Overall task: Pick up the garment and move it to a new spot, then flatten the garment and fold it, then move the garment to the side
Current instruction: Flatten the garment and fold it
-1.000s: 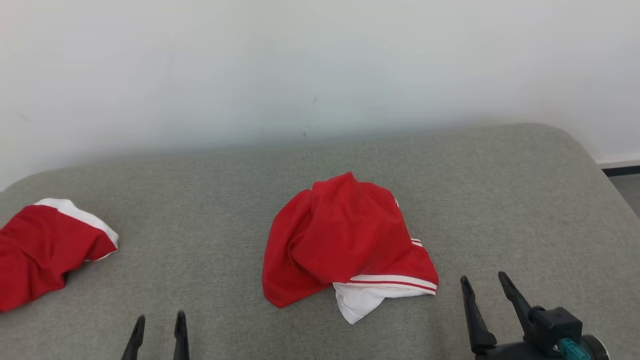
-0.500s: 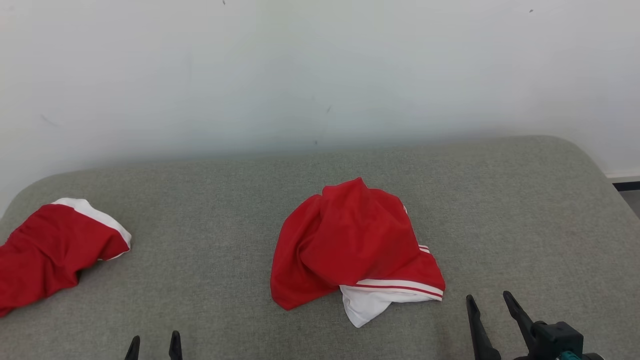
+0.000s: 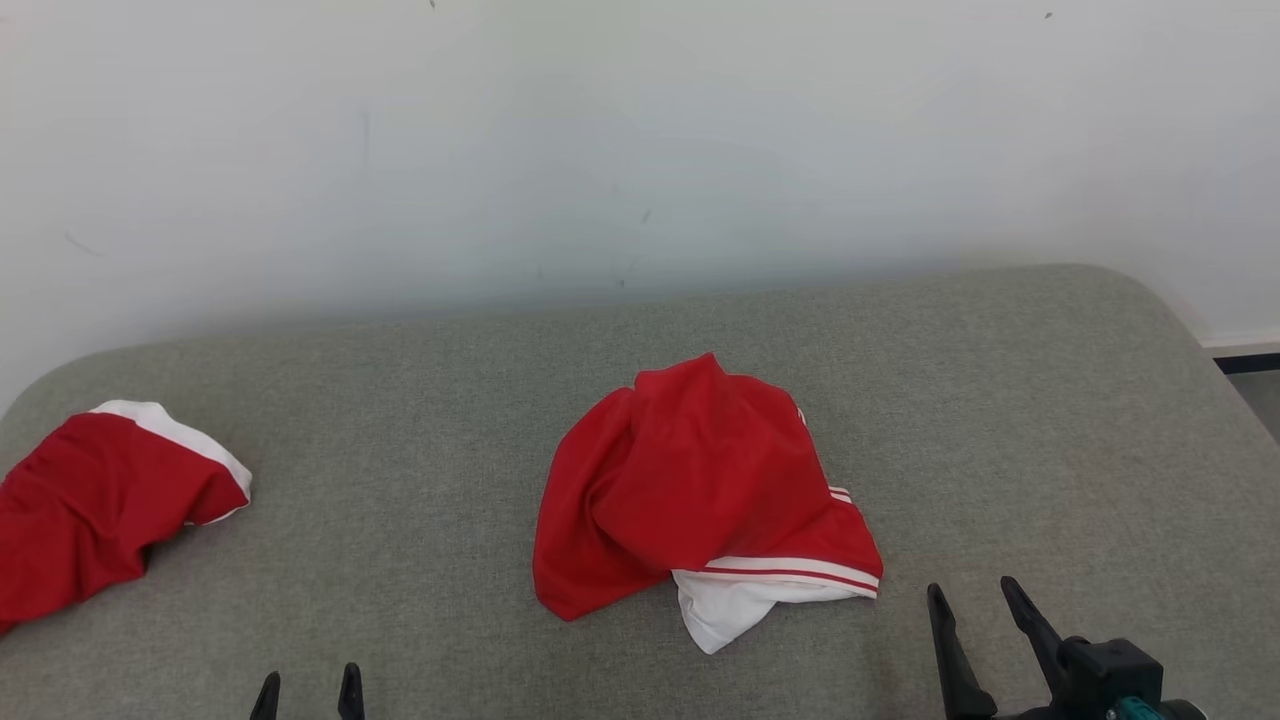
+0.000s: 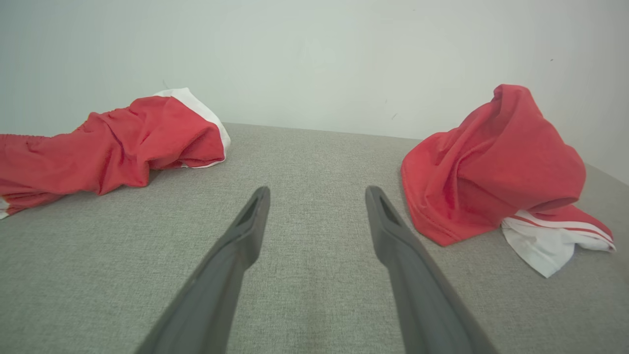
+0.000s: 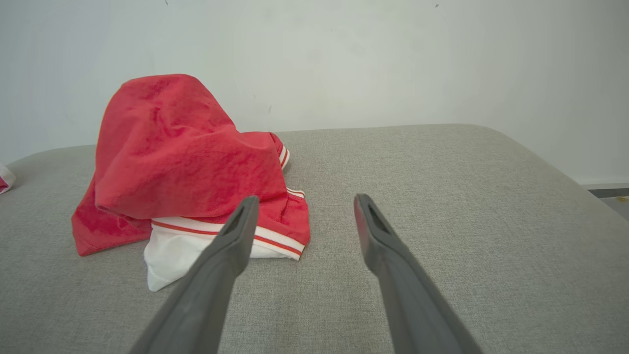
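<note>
Basically, nothing was changed on the garment (image 3: pixel 690 480) itself. It was seen as a crumpled red heap with a white flap (image 3: pixel 725 610) poking out at its near edge, lying on the grey padded surface (image 3: pixel 420 420). It was placed ahead of both sets of jaws and between them: ahead-right of the left jaws, ahead-left of the right jaws, nearer the right ones, touched by neither. Left jaws and right jaws were both spread wide, with nothing pinched. A second red garment (image 3: pixel 100 500) was seen well off ahead-left of the left jaws, untouched.

What was changed: the head view was shifted, so a camera move was assumed, not a move of the cloth. Against the frame a second back, the whole scene was set slightly lower. The left fingertips (image 3: pixel 350 685) were cut closer to the bottom edge than that shift alone explained. A small pull-back of the arms was possible but could not be confirmed. Heap shape and jaw spread were matched across frames.

For the task: pick-up was judged not started. The centre heap was taken as the likely target, and the right jaws were judged best placed for a first grab at the near striped hem.
</note>
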Available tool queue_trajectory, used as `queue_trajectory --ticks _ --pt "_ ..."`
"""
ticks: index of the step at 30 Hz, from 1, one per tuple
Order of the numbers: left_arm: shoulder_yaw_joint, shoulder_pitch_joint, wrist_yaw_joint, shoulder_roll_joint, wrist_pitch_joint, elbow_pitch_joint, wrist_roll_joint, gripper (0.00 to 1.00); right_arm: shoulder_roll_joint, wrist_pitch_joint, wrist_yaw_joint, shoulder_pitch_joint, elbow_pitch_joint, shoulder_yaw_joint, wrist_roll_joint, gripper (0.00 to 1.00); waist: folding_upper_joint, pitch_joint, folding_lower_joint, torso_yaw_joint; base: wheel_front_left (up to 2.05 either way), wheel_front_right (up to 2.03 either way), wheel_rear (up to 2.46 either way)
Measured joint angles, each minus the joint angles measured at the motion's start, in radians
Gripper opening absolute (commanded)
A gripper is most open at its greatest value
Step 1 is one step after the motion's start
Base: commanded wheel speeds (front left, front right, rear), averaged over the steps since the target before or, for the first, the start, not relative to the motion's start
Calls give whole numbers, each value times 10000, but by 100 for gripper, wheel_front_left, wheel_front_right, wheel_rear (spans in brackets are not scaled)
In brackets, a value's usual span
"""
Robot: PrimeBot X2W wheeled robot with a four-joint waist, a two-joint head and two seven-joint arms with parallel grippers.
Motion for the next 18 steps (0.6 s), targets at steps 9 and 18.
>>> queue_trajectory --ticks 9,18 --pt "19 -32 -105 -84 0 38 46 100 -2 1095 0 -779 483 -456 886 100 0 62 2 142 0 0 0" --pt "-130 -157 -263 -125 0 71 130 100 -31 4301 0 -2801 1797 -840 244 100 0 352 2 505 0 0 0"
